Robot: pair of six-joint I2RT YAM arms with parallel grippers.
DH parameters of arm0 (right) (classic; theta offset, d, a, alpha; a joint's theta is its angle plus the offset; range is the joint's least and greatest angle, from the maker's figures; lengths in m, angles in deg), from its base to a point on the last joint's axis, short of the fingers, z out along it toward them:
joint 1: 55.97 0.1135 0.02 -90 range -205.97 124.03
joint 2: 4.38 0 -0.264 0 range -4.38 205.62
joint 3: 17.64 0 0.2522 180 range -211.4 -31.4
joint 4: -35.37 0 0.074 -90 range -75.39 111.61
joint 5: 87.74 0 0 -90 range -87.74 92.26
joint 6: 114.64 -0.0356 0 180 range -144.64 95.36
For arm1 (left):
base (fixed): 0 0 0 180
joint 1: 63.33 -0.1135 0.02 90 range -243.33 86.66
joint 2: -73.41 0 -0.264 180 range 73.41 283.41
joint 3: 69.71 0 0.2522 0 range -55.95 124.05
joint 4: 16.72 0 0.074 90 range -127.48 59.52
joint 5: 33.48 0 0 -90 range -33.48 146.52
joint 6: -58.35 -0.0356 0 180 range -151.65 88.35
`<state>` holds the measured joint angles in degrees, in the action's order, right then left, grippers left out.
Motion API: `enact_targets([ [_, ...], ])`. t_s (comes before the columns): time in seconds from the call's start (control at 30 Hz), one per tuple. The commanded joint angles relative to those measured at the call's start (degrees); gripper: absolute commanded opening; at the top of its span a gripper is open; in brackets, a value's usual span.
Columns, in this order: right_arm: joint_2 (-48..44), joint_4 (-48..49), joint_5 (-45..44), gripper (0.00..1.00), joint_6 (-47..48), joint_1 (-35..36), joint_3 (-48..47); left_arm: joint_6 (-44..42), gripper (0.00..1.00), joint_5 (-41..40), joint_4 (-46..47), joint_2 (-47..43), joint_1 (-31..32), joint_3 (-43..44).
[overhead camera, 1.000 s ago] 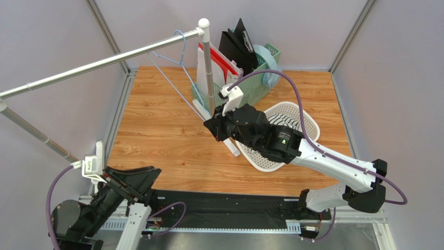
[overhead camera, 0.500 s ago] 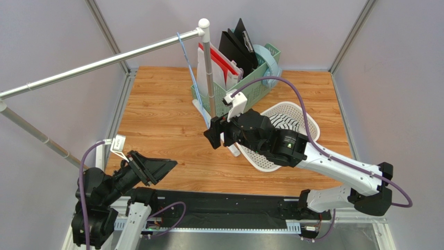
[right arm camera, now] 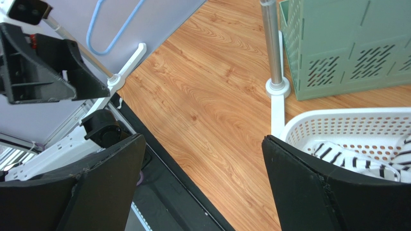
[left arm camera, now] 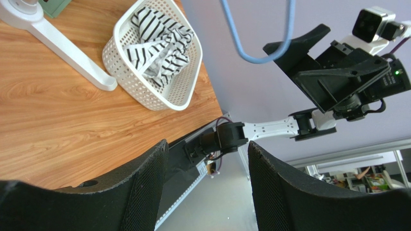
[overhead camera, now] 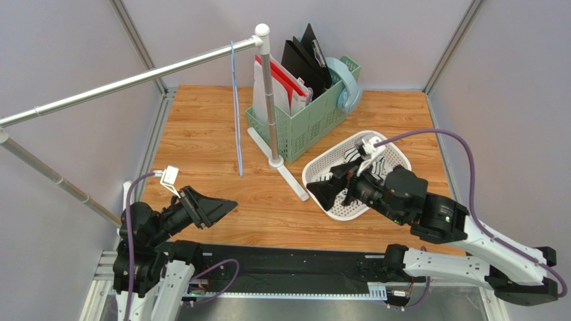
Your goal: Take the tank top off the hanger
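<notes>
The striped tank top [overhead camera: 350,156] lies crumpled in the white basket [overhead camera: 322,167], off the hanger. In the left wrist view the tank top [left arm camera: 159,48] partly fills that basket [left arm camera: 144,91]. The bare light-blue hanger [overhead camera: 236,107] hangs edge-on from the silver rail [overhead camera: 134,79]. My right gripper [overhead camera: 335,190] is open and empty above the basket's near left corner, well away from the hanger [right arm camera: 108,33]. My left gripper [overhead camera: 218,210] is open and empty near the table's front left. Its fingers [left arm camera: 144,183] frame only the table edge.
A green crate [overhead camera: 315,117] of folders stands at the back behind the rail's upright pole [overhead camera: 269,93]. The pole's white foot [overhead camera: 295,177] runs along the table next to the basket. Grey walls close in on three sides.
My right gripper has opened, let go of the hanger and pulled back to the near right over the basket. The hanger has swung to hang edge-on. My left arm has shifted right.
</notes>
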<state>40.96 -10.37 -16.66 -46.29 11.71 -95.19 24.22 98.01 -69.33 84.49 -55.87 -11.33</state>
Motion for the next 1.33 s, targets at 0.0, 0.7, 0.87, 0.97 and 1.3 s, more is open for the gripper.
enact_targets([
  [0.0, -7.36, 2.19, -0.42, 1.00, -2.68, 0.08, 7.88, 3.53, 0.68, 2.80, 8.34, -1.49, 0.01, -4.53],
  [0.7, -38.99, 15.91, 4.52, 1.00, -19.74, 0.00, 45.32, 9.96, 0.74, 3.16, 15.65, -18.44, 0.01, -26.16],
  [0.87, -48.07, 10.46, 0.47, 1.00, -24.40, 0.00, 49.64, 7.93, 0.75, 2.89, 13.19, -18.28, 0.01, -26.51],
  [0.97, -46.58, 10.72, 0.46, 1.00, -25.81, 0.08, 50.86, 8.72, 0.76, 2.89, 12.92, -18.37, 0.01, -28.18],
  [1.3, -48.07, 26.15, 8.19, 1.00, -27.65, 0.08, 61.06, 9.43, 0.76, 3.24, 13.01, -18.37, 0.01, -30.91],
])
